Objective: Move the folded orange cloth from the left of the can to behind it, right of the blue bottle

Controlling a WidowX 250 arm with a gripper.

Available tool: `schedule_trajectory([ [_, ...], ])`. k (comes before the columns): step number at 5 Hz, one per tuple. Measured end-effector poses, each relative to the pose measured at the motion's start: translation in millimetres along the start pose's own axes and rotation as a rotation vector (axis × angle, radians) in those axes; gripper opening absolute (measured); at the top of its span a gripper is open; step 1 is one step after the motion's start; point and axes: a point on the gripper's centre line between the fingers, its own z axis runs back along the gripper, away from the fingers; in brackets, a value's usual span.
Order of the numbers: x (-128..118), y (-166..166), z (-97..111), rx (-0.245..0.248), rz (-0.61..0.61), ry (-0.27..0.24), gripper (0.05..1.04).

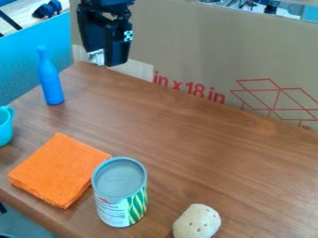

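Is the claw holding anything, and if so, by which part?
It can't be told: a pale patch shows at the claw, perhaps something held, perhaps not.

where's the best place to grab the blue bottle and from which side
Probably by the slim neck of the blue bottle, coming straight down from above. It stands upright, so the neck points up and is narrower than the body, which should suit the gripper hanging higher up. The blue panel is behind the bottle, so a top approach looks safer.

And there's open brown wooden tabletop [186, 139] camera-side of the black gripper [105, 59], a slim blue bottle [50, 81] obstructing picture-left, printed brown cardboard [186, 51] walling off behind!
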Motion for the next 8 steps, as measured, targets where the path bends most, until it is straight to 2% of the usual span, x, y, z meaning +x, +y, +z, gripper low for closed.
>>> schedule_trajectory([
  [1,-1,1,-11,-0.016,0.005,0.028,1.005],
  [2,-14,12,-39,-0.005,0.061,0.036,1.005],
  [3,-33,20,-63,-0.011,0.037,0.053,1.005],
  [4,-52,32,-78,-0.005,0.035,0.07,1.005],
  [5,-66,43,-91,-0.002,0.073,0.131,1.005],
  [6,-81,37,-107,-0.032,0.08,0.163,1.005],
  [7,-83,31,-128,-0.053,0.075,0.195,1.005],
  [8,-85,23,-138,-0.024,0.084,0.28,1.005],
])
